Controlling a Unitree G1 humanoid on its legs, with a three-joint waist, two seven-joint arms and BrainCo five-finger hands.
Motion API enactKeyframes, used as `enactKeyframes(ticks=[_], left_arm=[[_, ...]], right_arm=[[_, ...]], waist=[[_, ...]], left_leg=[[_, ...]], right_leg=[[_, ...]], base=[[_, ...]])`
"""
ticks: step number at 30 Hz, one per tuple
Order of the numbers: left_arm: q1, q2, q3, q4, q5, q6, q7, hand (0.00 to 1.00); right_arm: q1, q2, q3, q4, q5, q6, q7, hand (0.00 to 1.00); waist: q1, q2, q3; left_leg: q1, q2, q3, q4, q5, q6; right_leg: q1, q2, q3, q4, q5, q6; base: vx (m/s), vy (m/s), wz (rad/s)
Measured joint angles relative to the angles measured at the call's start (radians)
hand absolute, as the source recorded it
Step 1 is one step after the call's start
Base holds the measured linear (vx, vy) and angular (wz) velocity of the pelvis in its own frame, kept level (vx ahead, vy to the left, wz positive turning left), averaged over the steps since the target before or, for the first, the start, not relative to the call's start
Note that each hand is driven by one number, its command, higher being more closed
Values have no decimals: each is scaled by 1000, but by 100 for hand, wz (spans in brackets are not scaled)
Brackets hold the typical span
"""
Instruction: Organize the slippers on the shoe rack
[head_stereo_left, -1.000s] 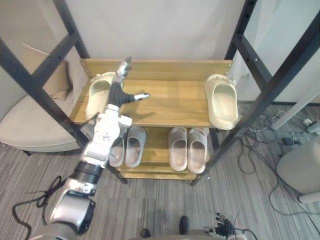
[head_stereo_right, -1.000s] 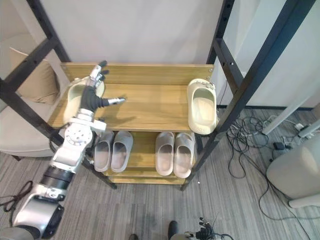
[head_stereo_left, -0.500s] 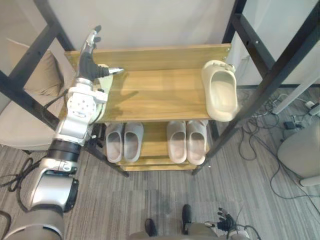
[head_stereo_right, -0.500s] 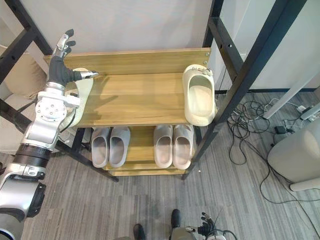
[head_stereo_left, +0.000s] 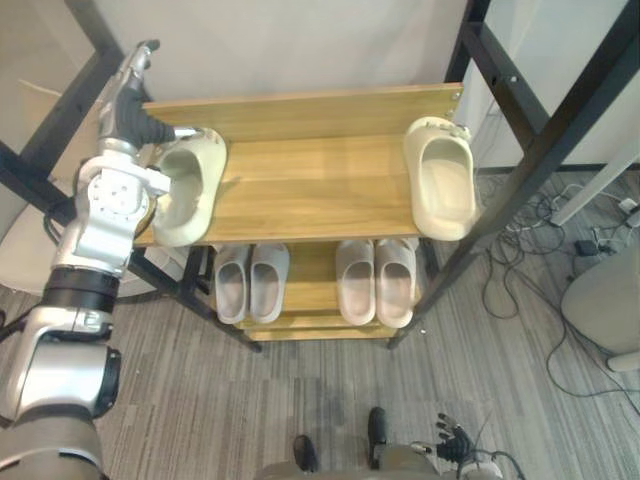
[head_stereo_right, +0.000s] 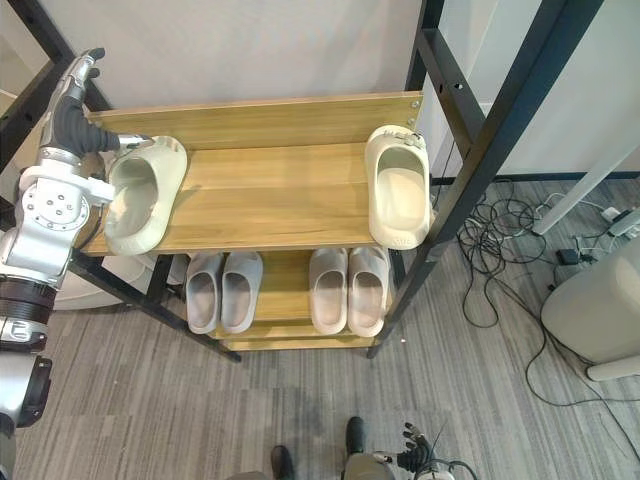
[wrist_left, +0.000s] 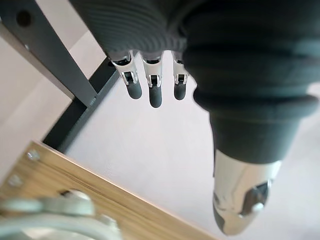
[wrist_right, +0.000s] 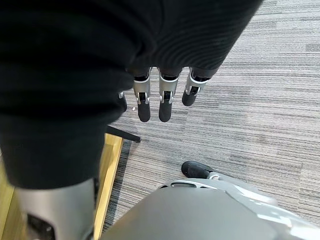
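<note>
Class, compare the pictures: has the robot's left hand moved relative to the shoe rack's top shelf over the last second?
Yes. The left hand has moved leftward, from over the top shelf to its back left corner, beside the cream slipper at that end.

The shoe rack's top shelf (head_stereo_left: 310, 190) is honey-brown wood with fine straight grain, and the back rail along its rear edge is the same tone. The rack's frame (head_stereo_left: 540, 150) is matte black. At the shelf's left edge lies a pale cream slipper (head_stereo_left: 185, 195), and at the right edge a second cream slipper (head_stereo_left: 440, 190) in a matching shade. On the lower shelf, the left pair (head_stereo_left: 250, 282) is light grey and the right pair (head_stereo_left: 375, 282) a warmer grey-beige. The floor (head_stereo_left: 250, 400) is grey carpet with thin darker streaks. The wall (head_stereo_left: 300, 45) is plain off-white. The left robot hand (head_stereo_left: 130, 120) is silver with a dark ribbed cover. The right robot hand (wrist_right: 164, 102) has silver fingers with dark tips.
</note>
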Motion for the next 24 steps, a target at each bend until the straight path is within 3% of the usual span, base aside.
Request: enactKeyframes(ticks=[16, 24], left_arm=[[0, 51, -71, 42, 307, 32, -1, 0], [0, 51, -91, 50, 373, 53, -2, 0]], right_arm=[[0, -1, 2, 10, 21, -10, 0, 0], [0, -2, 9, 4, 43, -11, 0, 0]], waist=[[0, 1, 1], [1, 0, 5]], left_leg=[[-1, -1, -9, 1, 0, 0], [-19, 1, -1, 1, 0, 0]], right_leg=[[3, 0, -5, 0, 0, 0], [-21, 2, 4, 4, 1, -2]], base=[[-1, -2, 1], [-1, -3, -3]])
